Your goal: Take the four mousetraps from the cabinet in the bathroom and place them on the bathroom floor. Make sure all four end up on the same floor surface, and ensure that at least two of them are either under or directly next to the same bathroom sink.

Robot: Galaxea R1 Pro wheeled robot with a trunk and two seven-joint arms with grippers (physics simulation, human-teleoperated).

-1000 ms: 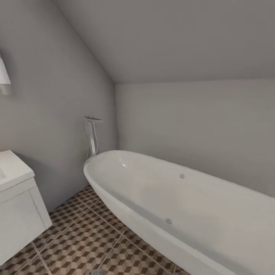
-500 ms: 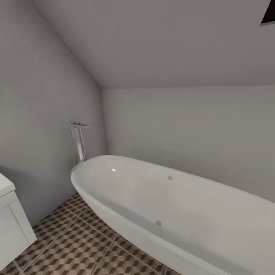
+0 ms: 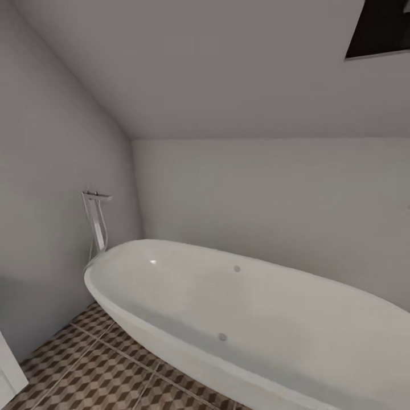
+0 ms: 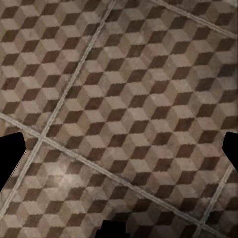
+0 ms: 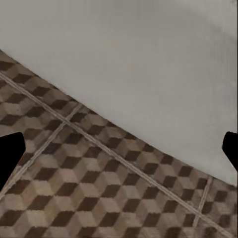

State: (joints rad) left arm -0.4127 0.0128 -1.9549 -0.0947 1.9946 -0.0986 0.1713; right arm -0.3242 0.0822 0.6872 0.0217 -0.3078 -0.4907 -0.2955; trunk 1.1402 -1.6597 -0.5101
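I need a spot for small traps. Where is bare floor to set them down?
The bathroom floor is bare between the bathtub and the white unit at the head view's left edge. Under the left hand, open tile spans the gap between its fingers. Under the right hand, bare tile runs beside the bathtub's wall, which crowds the far side.

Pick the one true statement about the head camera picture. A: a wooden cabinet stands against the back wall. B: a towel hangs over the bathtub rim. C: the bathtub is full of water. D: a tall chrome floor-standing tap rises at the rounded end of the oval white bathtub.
D: the tall chrome floor-standing tap stands by the grey wall just beyond the rounded end of the oval white bathtub, which looks dry and bare-rimmed, above the cube-patterned tile floor.
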